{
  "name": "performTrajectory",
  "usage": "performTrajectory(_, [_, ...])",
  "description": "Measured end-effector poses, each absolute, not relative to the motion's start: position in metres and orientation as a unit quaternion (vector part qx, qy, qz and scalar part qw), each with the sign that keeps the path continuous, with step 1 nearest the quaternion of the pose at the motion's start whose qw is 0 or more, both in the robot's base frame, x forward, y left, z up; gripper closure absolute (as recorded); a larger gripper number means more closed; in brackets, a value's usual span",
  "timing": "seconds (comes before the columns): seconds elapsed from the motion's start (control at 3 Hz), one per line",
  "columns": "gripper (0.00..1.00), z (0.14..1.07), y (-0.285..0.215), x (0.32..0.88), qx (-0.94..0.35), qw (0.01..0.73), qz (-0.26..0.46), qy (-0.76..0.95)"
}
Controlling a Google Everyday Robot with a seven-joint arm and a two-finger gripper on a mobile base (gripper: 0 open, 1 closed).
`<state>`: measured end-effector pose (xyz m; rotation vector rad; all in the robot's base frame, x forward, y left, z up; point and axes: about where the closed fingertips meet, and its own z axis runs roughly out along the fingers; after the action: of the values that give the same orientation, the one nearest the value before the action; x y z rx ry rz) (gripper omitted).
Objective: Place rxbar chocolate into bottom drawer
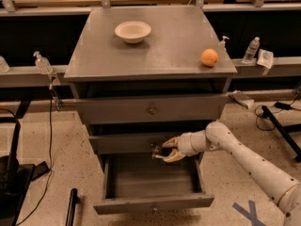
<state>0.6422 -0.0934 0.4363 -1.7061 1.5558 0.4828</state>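
The bottom drawer (153, 203) is pulled open, a wide shallow grey tray whose inside shows nothing lying in it. My gripper (167, 149) reaches in from the right. It hangs just above the drawer's back part, in front of the middle drawer's face. Its pale fingers (171, 141) grip a small dark bar with pale markings, the rxbar chocolate (158, 152), which sticks out to the left of the fingertips. The bar is in the air and does not touch the drawer floor.
On the cabinet top (155, 51) stand a white bowl (133, 31) at the back and an orange fruit (209, 57) near the right edge. The top drawer (150, 109) and the middle drawer (127, 142) are shut. Bottles and cables lie to either side.
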Motion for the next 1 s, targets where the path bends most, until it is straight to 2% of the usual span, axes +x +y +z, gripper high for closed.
performTrajectory(0.33, [1.00, 0.387, -0.070, 0.636, -0.680, 0.402, 0.258, 0.556])
performTrajectory(0.67, [1.00, 0.351, -0.063, 0.630, -0.711, 0.408, 0.296, 0.490])
performTrajectory(1.0, [1.00, 0.337, -0.081, 0.632, -0.738, 0.410, 0.296, 0.447])
